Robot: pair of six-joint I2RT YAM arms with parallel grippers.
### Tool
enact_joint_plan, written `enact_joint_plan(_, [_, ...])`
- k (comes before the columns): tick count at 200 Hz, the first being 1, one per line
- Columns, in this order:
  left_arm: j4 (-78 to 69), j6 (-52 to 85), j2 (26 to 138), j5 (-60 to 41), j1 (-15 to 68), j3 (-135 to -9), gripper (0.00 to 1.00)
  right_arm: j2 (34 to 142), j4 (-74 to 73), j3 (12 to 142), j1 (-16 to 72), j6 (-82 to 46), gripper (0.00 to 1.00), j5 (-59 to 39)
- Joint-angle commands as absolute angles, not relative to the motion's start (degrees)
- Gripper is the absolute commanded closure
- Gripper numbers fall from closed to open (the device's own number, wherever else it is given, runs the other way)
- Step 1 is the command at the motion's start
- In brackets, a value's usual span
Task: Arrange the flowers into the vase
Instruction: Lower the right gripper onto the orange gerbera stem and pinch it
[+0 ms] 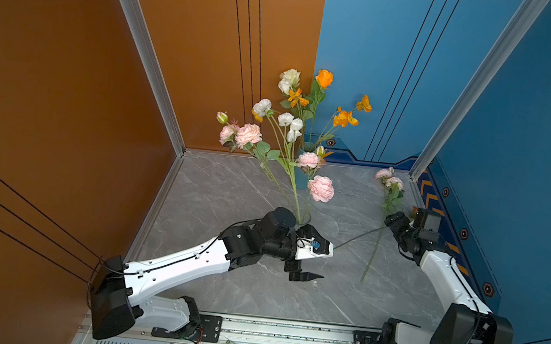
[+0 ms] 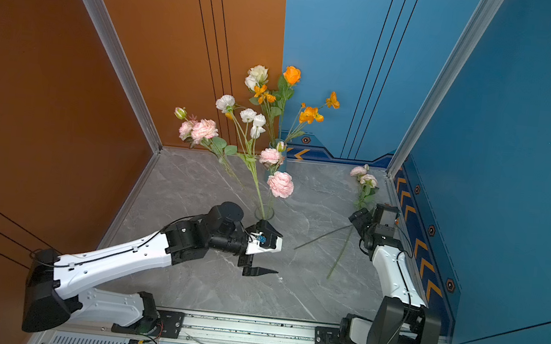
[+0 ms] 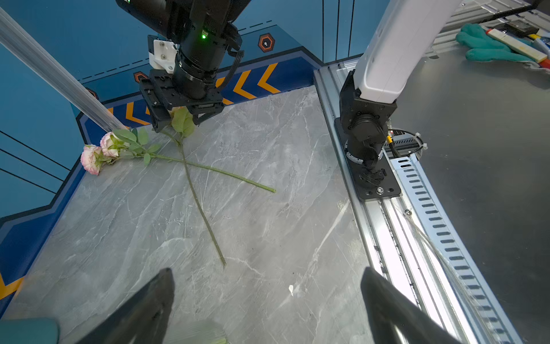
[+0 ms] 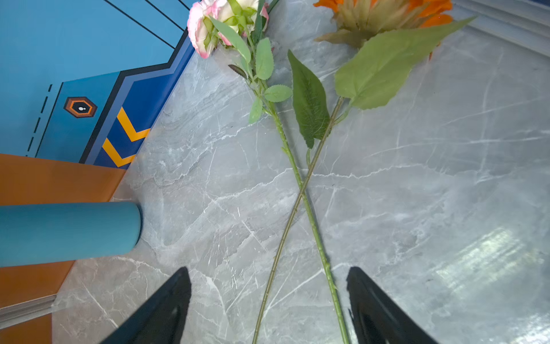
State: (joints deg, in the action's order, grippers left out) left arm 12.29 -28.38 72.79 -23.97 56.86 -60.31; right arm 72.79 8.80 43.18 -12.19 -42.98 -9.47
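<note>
black fingers of the right gripper (image 4: pixel 269 269) stand apart low over the table (image 4: pixel 446 149), holding nothing, with two thin green stems running between them. those stems cross just beyond the tips and belong to two loose flowers lying flat near the right wall: a pink flower (image 4: pixel 205 26) with two pale blossoms and small round leaves, and an orange flower (image 4: pixel 387 12) with two broad leaves. the left gripper (image 3: pixel 268 270) hangs wide and empty near the middle of the table, just beside a glass vase (image 1: pixel 304 214). the table is grey marble with white veins, shut in by an orange wall (image 1: pixel 66 88) on the left and a blue wall (image 1: pixel 532 137) on the right, with a metal rail (image 1: pixel 285 334) along the near edge bearing the two arms. two vases stand on it: the glass one and a tall blue vase (image 1: pixel 301 179) behind it. the other flowers (image 1: pixel 293 126) rise from these vases on long thin stems, pale pink and white blossoms lower left, orange and white higher at the back; their stems i cannot count.
</note>
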Motion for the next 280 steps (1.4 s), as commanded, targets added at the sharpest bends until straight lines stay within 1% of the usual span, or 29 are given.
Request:
enact_joint_plan(1, [14.6,-30.2,73.2,-21.4,58.2,-60.4,0.02,76.6,2.7,41.6,-15.4,-47.3,0.19,-13.7])
enact_joint_plan(15, [15.8,-31.2,73.2,-19.8,58.9,-60.8,0.02,79.2,-0.7,41.0,-16.9,-48.7,0.22,-15.9])
enact_joint_plan(46, [16.1,-31.3,73.1,-19.8,59.0,-61.0,0.02,82.2,-3.8,40.3,-18.4,-49.5,0.23,-14.5])
enact_joint_plan(67, [16.4,-31.6,72.9,-19.1,59.0,-61.1,0.02,85.0,-5.1,41.4,-19.8,-50.4,0.28,-16.0])
enact_joint_plan(103, [16.4,-31.6,72.9,-18.5,58.5,-61.2,0.02,89.2,-8.6,41.8,-21.2,-51.5,0.29,-16.9])
enact_joint_plan(128, [16.4,-31.8,73.3,-17.6,57.9,-61.1,0.02,92.5,-10.7,42.6,-21.3,-52.3,0.33,-17.1])
enact_joint_plan(148, [16.4,-31.7,73.4,-17.8,57.9,-61.1,0.02,96.0,-12.6,44.4,-21.0,-53.5,0.39,-18.9])
enact_joint_plan(168, [16.4,-31.7,73.6,-17.8,57.9,-61.0,0.02,98.1,-13.0,46.0,-20.0,-54.1,0.43,-17.6])
enact_joint_plan(178, [16.4,-31.7,73.7,-17.8,57.9,-61.1,0.02,98.8,-13.2,46.6,-19.6,-54.1,0.5,-16.7])
enact_joint_plan(183, [16.5,-31.7,73.7,-17.8,57.9,-61.0,0.02,99.2,-13.1,46.9,-19.4,-54.1,0.53,-16.3])
enact_joint_plan(247, [16.5,-31.9,73.7,-17.9,57.9,-61.1,0.02,103.1,-13.6,49.1,-17.5,-54.8,0.56,-15.0])
enact_joint_plan(280, [16.6,-31.8,73.7,-18.0,58.0,-61.1,0.02,104.3,-14.0,49.4,-17.2,-54.8,0.61,-14.6])
